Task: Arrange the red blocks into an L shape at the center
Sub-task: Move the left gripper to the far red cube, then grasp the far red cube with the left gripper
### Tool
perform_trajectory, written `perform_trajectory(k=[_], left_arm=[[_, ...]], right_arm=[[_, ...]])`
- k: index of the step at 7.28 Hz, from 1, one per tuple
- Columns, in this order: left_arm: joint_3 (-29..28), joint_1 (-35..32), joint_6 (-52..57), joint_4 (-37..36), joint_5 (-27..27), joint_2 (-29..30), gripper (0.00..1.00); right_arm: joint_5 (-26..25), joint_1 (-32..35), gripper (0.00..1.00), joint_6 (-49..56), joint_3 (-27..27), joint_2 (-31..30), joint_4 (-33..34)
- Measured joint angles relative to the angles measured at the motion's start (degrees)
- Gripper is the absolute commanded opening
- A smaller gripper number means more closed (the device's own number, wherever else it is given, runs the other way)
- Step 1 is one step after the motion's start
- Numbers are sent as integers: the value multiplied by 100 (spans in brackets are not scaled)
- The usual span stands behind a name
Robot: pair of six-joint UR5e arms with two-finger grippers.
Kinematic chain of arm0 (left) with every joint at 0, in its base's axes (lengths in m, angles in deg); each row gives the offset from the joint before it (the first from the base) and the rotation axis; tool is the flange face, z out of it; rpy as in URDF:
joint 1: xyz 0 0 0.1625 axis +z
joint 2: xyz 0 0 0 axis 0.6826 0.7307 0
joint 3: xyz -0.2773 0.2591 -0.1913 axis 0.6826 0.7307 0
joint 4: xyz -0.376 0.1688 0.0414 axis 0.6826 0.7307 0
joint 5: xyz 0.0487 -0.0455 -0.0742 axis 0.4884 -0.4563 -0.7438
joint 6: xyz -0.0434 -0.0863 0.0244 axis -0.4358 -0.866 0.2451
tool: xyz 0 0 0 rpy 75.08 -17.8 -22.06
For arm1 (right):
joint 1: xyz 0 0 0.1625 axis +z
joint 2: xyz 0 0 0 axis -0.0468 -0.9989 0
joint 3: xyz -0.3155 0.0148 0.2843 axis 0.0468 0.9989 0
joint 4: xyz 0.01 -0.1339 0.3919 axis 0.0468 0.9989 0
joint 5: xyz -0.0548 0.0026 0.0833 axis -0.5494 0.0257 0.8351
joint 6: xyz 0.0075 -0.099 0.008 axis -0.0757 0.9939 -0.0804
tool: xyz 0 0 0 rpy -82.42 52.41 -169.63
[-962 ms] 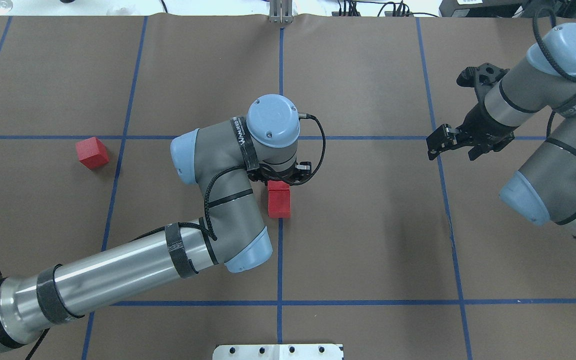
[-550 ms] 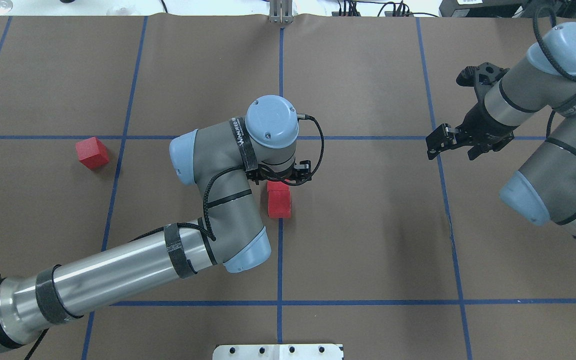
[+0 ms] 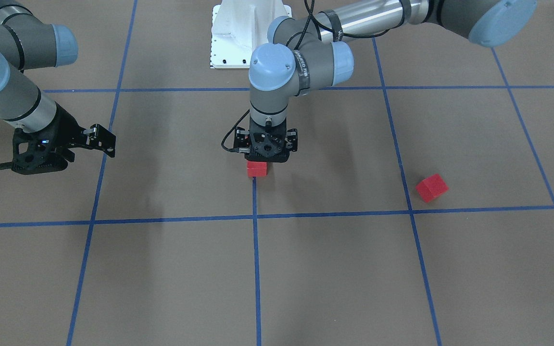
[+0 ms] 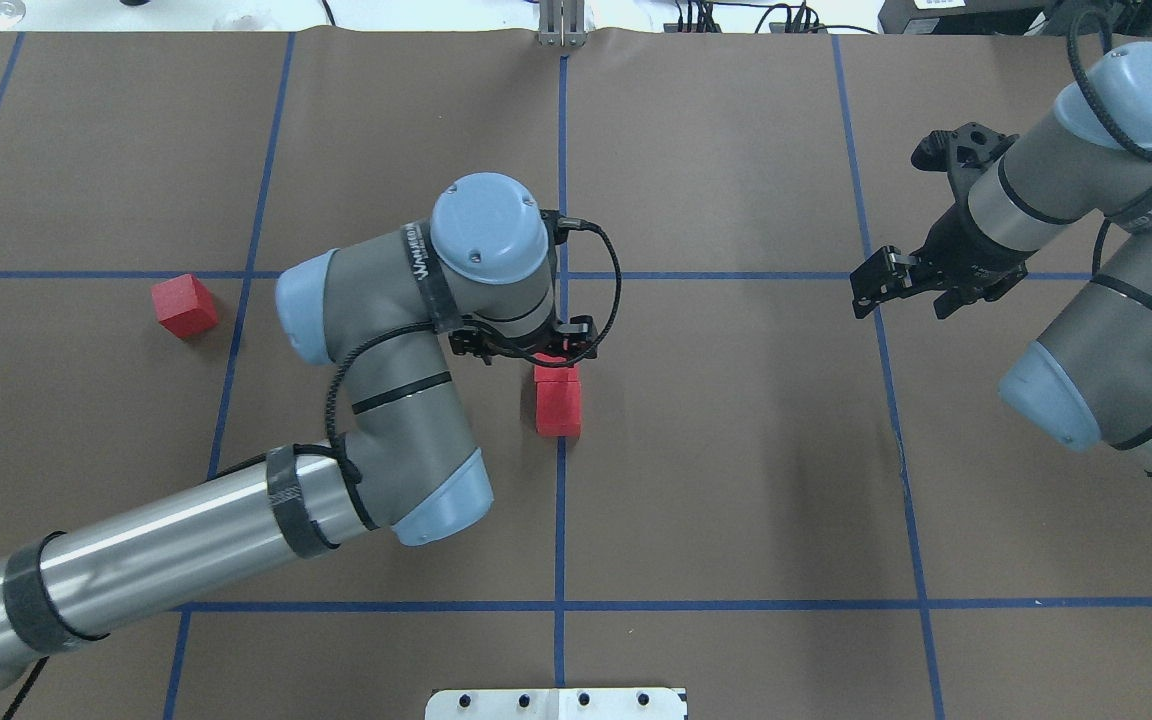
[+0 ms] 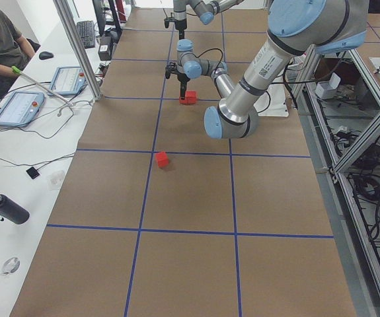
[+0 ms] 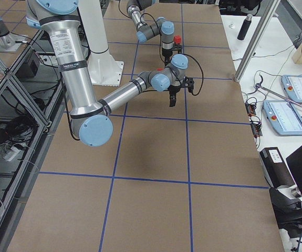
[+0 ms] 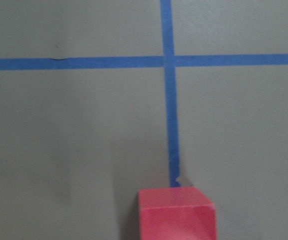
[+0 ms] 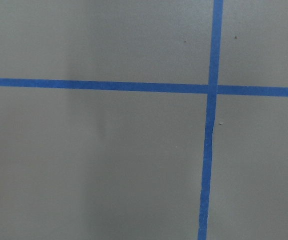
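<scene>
The left gripper (image 4: 533, 350) has swung leftward over two small matte red cubes (image 4: 558, 405) touching along the central blue tape line (image 4: 559, 520); whether its jaws are apart I cannot tell; the third red cube (image 4: 184, 305) sits well apart, so the L looks unfinished.

Overhead, front cameras face oppositely; both share red blocks (image 4: 558, 410).

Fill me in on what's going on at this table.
A two-armed robot is building an L from red blocks at the centre. Two red blocks sit touching in a row on the central blue tape line, and the left gripper hangs just over the row's far end. The third red block lies alone off to the robot's left. The right gripper hovers empty on the robot's right side.
</scene>
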Motion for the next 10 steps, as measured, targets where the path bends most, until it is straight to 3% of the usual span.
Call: perform_trajectory(k=[2,4,7,10], left_arm=[[1214,-398,495,-57,-274,-1279,99],[1874,-1011,969,3,-720,-2449,99],[1833,-1879,921,111,-1053,-3491,99],[977,-2076,-188,1419,-1234,-3579,99]], right_arm=[[-3,0,100,-2,-5,12,-1],[-3,0,100,-6,-19,22,-6],[-11,0,100,-13,-24,80,-5],[-11,0,100,-16,-32,117,-4]])
